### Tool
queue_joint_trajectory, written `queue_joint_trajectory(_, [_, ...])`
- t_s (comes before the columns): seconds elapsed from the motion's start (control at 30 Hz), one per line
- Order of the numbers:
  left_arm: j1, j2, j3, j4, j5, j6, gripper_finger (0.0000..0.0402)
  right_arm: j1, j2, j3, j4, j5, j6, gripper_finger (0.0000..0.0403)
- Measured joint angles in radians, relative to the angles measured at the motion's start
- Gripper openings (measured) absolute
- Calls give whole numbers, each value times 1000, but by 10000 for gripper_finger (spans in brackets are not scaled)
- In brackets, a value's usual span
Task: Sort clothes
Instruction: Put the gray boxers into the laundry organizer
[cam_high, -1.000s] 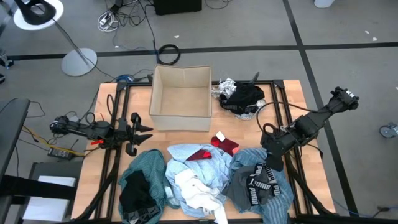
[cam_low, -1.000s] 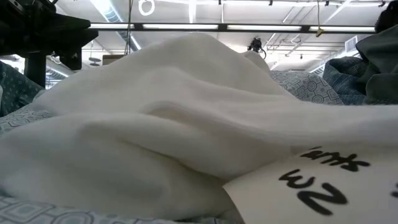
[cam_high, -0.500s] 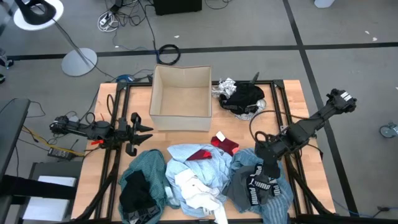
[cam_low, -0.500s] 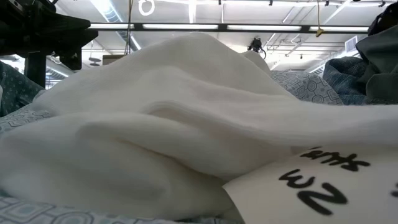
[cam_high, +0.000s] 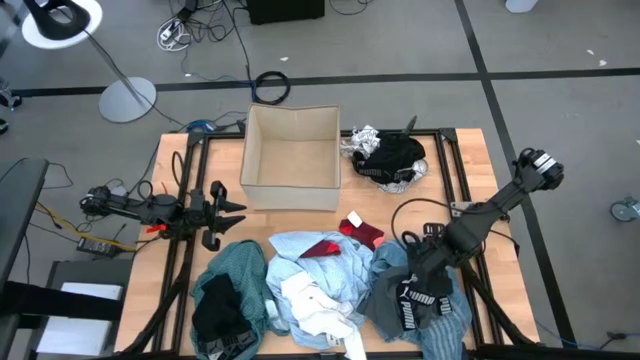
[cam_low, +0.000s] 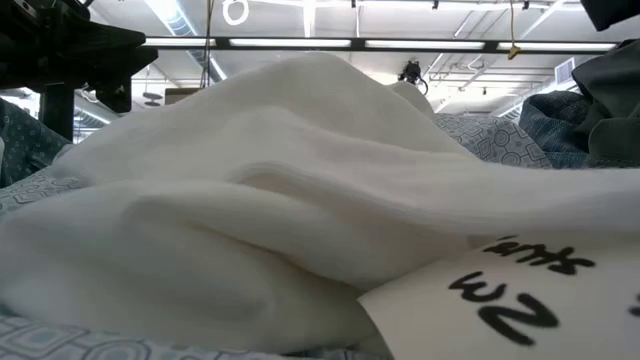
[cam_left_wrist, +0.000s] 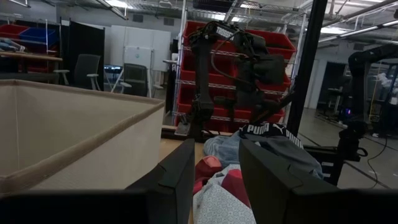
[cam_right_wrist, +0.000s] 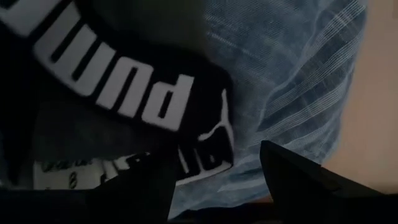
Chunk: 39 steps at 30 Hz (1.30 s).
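Right tool (cam_high: 418, 268) lowered onto the grey garment with black branded waistband (cam_high: 418, 298) near the front right corner of the bench (cam_high: 470, 160). Fingers (cam_right_wrist: 292, 168) spread apart in the right wrist view, straddling the waistband lettering (cam_right_wrist: 124, 93) and grey-blue striped fabric (cam_right_wrist: 292, 81); not closed on anything. Bare bench wood visible just beyond the striped fabric edge.

Left tool (cam_high: 232, 213) parked over the left half of the bench, just in front of the tan cardboard box (cam_high: 292, 157). Fingers (cam_left_wrist: 180, 177) apart, gripping nothing. Box wall (cam_left_wrist: 74, 137) close beside the left tool in the left wrist view; red garment (cam_left_wrist: 211, 168) visible past the fingers.

Clothes heaped along the front edge of the bench:
- Teal garment (cam_high: 232, 275) at front left, with a black garment (cam_high: 218, 312) lying on it.
- Light blue garment (cam_high: 330, 262) at front centre, white garment (cam_high: 315, 308) on top, reaching the front edge.
- Red garment (cam_high: 358, 231) just behind the light blue one, toward bench centre.
- Separate pile of black and white patterned fabric (cam_high: 388, 157) at the back edge, right of the box.

Open wood on the bench between box and front heap, at the left edge, and at the right edge behind the right arm. Low view filled by white fabric (cam_low: 260, 200) and a paper tag (cam_low: 520, 300).
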Motion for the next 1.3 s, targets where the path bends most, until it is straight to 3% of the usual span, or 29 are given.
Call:
queue_joint_trajectory(0.27, [0, 0, 0, 0, 0, 0, 131, -4, -3, 0, 9, 92, -24, 217])
queue_joint_trajectory(0.33, [0, 0, 0, 0, 0, 0, 131, -11, -3, 0, 22, 82, -26, 178])
queue_joint_trajectory(0.47, [0, 0, 0, 0, 0, 0, 131, -24, -3, 8, 29, 77, -29, 37])
queue_joint_trajectory(0.5, [0, 0, 0, 0, 0, 0, 131, -27, -3, 20, 24, 77, -34, 20])
queue_joint_trajectory(0.7, [0, 0, 0, 0, 0, 0, 131, -32, -3, 178, -102, 157, -31, 5])
queue_joint_trajectory(0.9, [0, 0, 0, 0, 0, 0, 131, -32, -3, 393, -237, 326, -18, 3])
queue_joint_trajectory(1.1, [0, 0, 0, 0, 0, 0, 131, -56, -3, 561, -248, 448, -56, 2])
queue_joint_trajectory(1.3, [0, 0, 0, 0, 0, 0, 131, -126, -3, 635, -193, 538, -214, 1])
